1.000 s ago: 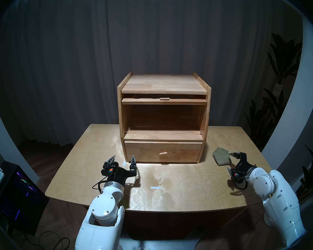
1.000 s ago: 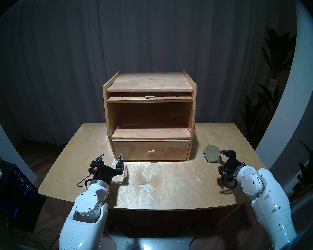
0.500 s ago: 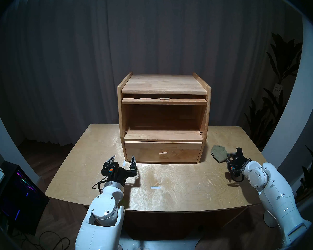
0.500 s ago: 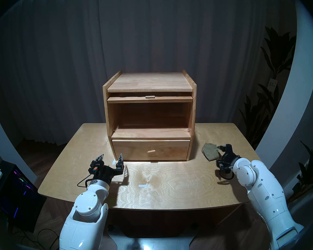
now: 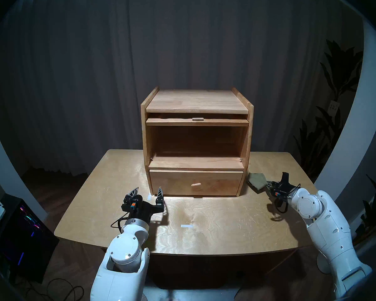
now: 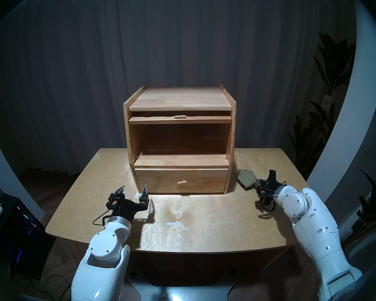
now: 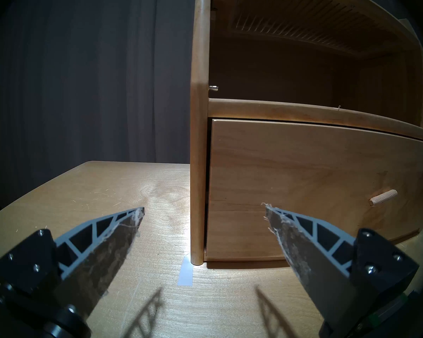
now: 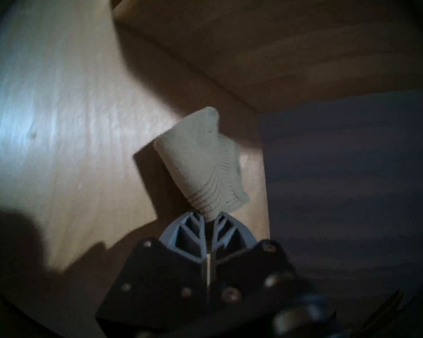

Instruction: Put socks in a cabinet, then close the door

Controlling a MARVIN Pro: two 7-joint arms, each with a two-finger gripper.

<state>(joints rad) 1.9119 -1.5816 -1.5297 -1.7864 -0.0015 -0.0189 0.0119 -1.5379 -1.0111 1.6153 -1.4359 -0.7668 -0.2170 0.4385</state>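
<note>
- My right gripper (image 8: 209, 216) is clamped on the ribbed cuff end of the small folded olive-green knit socks (image 8: 204, 164). The bundle sticks out past my fingertips, clear of the light plywood table (image 5: 215, 235) as far as I can judge from the shadow beneath it.
- So pickup looks done. Transfer not finished: the socks (image 5: 257, 180) sit ahead of my right gripper (image 5: 267, 185), just beside the right lower corner of the light-brown wooden box cabinet (image 5: 197, 100), outside it.
- My left gripper (image 5: 147, 192) hangs spread wide and empty over the table, nothing between the fingers. Directly ahead of it is the cabinet's left front post, with a strip of white tape (image 7: 186, 271) on the table at the foot of the post.
- Beyond the left gripper: the plain solid wooden drawer front (image 5: 195, 183) with its peg looks shut. Not my target.
- Above and further: the large upper compartment (image 5: 195, 142) is open and I see nothing in it.
- The wooden door with ribbed dark panel and small peg handle (image 5: 197, 121) is swung up flat under the cabinet top. Wrist view shows its ribbed underside (image 7: 303, 27).
- Left to do: lift the socks up and left into the compartment, let go, back out, pull the door down shut.
</note>
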